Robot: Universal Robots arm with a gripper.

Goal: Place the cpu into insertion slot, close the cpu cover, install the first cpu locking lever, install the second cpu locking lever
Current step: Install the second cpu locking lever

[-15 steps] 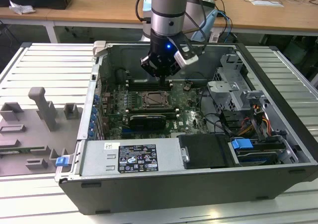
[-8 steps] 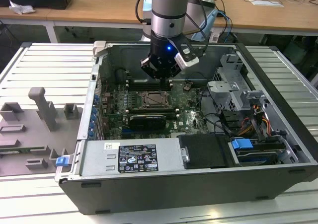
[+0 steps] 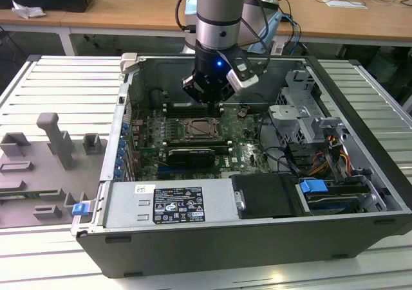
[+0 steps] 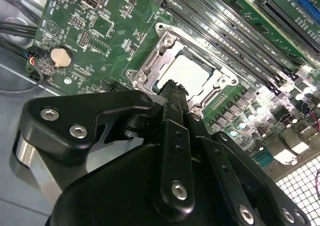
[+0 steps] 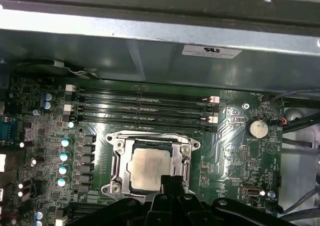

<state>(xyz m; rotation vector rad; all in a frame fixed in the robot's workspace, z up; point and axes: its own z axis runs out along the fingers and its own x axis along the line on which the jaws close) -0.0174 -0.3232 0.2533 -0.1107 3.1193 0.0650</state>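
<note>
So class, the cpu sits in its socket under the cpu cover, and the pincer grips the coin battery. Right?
Not quite. In the first wrist view the pincer is at the socket edge beside the cpu and the cpu cover; the coin battery lies apart, untouched.

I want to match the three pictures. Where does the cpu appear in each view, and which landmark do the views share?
Exterior view: the cpu sits in the socket at the middle of the motherboard, just below the gripper.
First wrist view: the cpu lies inside the silver cpu cover, next to the black fingers.
Second wrist view: the cpu lies beyond the fingertip.
Shared landmark: the round coin battery, seen in both wrist views.
</note>
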